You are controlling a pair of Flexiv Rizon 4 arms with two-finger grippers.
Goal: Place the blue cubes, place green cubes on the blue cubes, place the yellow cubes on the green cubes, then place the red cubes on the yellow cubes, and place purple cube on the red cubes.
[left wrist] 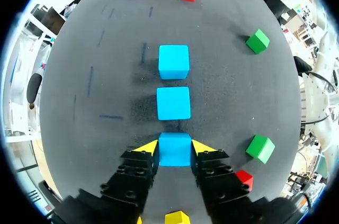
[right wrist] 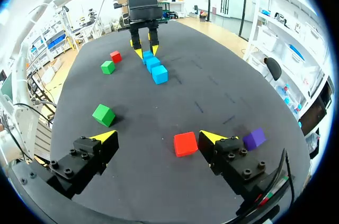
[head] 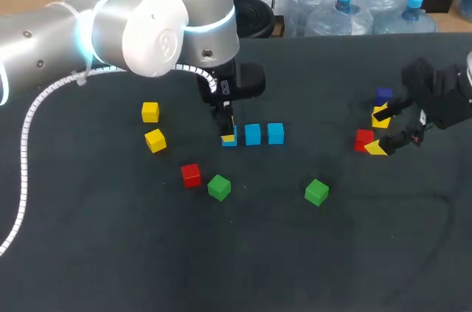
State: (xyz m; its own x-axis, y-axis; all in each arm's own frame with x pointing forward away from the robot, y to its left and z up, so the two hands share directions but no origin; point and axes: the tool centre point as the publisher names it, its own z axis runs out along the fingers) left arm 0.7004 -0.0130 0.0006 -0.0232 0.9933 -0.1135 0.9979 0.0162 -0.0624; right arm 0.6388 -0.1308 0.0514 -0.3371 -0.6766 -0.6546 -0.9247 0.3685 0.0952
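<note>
L gripper (left wrist: 175, 148) is down at the table (head: 295, 268) near its centre, jaws closed on the left blue cube (left wrist: 174, 155), w/ one yellow tip against each side. That cube sits on the table at the left end of a row of three blue cubes running left to right. The mid blue cube (head: 252, 134) is just beside it and the right blue cube (head: 276, 133) just beyond, w/ small gaps between, none stacked. To the left of the row are the far yellow cube (head: 150, 111) and the near yellow cube (head: 155, 139), close together. Nearer than the row lie the left red cube (head: 191, 175) and the left green cube (head: 218, 187), just beside each other. The right green cube (head: 316, 192) is apart, further right. R gripper (right wrist: 158, 137) is low over the right side of the table, jaws wide open. The right red cube (right wrist: 185, 144) lies between its fingers, close to one tip and well clear of the other, so not gripped. The purple cube (right wrist: 255, 138) is just outside that same finger, on the table.
</note>
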